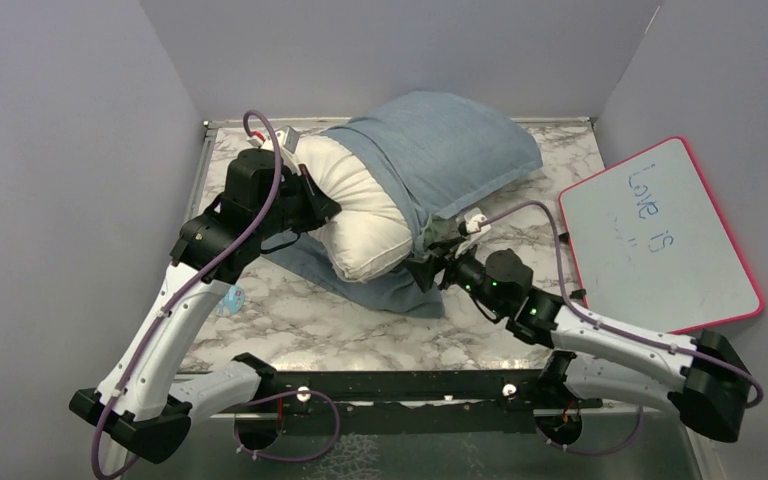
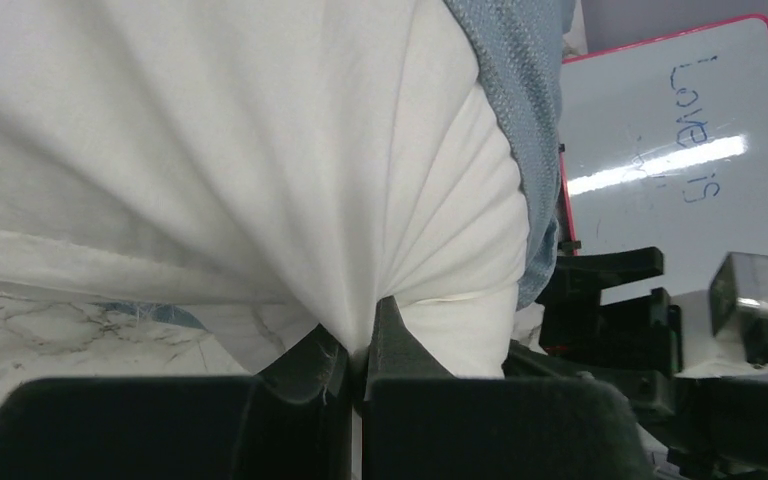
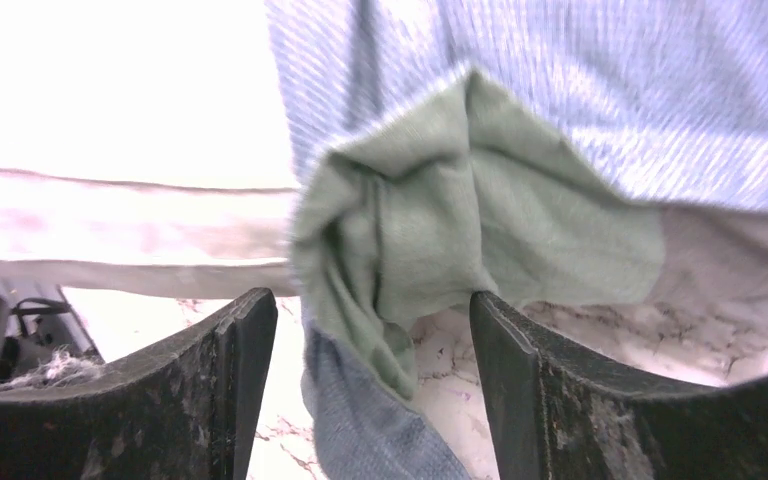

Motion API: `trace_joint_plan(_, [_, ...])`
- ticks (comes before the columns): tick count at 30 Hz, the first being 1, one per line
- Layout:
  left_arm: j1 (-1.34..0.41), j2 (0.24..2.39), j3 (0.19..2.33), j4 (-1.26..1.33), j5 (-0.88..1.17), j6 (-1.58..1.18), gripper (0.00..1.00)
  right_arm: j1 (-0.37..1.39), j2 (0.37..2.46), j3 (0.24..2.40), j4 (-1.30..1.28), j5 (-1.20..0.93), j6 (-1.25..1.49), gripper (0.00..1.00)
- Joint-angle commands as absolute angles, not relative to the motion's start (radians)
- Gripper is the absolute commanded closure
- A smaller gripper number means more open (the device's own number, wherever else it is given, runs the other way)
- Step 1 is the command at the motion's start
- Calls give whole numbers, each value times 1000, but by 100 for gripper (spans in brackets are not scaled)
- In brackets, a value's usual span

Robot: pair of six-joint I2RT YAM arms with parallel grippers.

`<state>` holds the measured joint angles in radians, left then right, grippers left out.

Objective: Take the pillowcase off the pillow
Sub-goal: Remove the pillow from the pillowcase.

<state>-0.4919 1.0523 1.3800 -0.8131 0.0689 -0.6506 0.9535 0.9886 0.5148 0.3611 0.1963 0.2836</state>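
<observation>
The white pillow [image 1: 360, 215] lies at the back of the marble table, its left end bare. The grey-blue pillowcase [image 1: 450, 150] still covers its right half, with a flap on the table under the pillow. My left gripper [image 1: 322, 208] is shut on a pinch of the pillow's white cloth [image 2: 360, 220], fabric fanning out from the jaws [image 2: 362, 350]. My right gripper [image 1: 428, 262] is open at the pillowcase's rolled-back edge. A fold of sage-green lining [image 3: 430, 230] and grey-blue cloth [image 3: 360, 420] hangs between its fingers [image 3: 240, 350], which are apart from it.
A pink-rimmed whiteboard [image 1: 660, 235] with blue writing lies at the right, also in the left wrist view [image 2: 680, 160]. Grey walls close in the back and sides. A small blue object [image 1: 230, 298] lies by the left arm. A black rail runs along the near edge.
</observation>
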Motion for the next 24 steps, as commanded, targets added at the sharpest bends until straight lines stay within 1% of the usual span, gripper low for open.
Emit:
trace_joint_plan(1, [-488,1000,1374,-647,44,-652,100,950,864,535,231,87,151,24])
trace_joint_plan(5, [-488,1009,1360,-641,48,-653,100,950,809,602,151,-28,24,24])
trace_joint_plan(8, [-488,1014,1354,-629,52,-659,100,952,851,685,100,-228,-146,25])
trace_joint_plan(9, [-488,1017,1353,-625,53,-660,100,964,884,723,78,-259,-200,25])
trace_joint_plan(10, [-488,1018,1351,-621,56,-661,100,981,918,761,59,-250,-250,25])
trace_joint_plan(13, [-488,1032,1350,-619,67,-658,100,1072,999,836,82,-124,-418,23])
trace_joint_plan(17, [-487,1041,1344,-607,72,-666,100,1168,1097,907,122,-82,-598,18])
trace_joint_plan(18, [-487,1042,1342,-604,71,-667,100,1186,1117,923,124,-78,-621,16])
trace_joint_plan(19, [-488,1043,1344,-603,72,-668,100,1203,1133,932,135,-74,-637,4])
trace_joint_plan(20, [-488,1042,1347,-604,75,-670,100,1217,1149,938,153,-64,-647,1])
trace_joint_plan(22, [-487,1039,1352,-600,77,-674,100,1228,1200,958,178,-15,-668,0])
trace_joint_plan(24, [-488,1036,1353,-598,82,-682,100,1235,1282,983,219,131,-697,0])
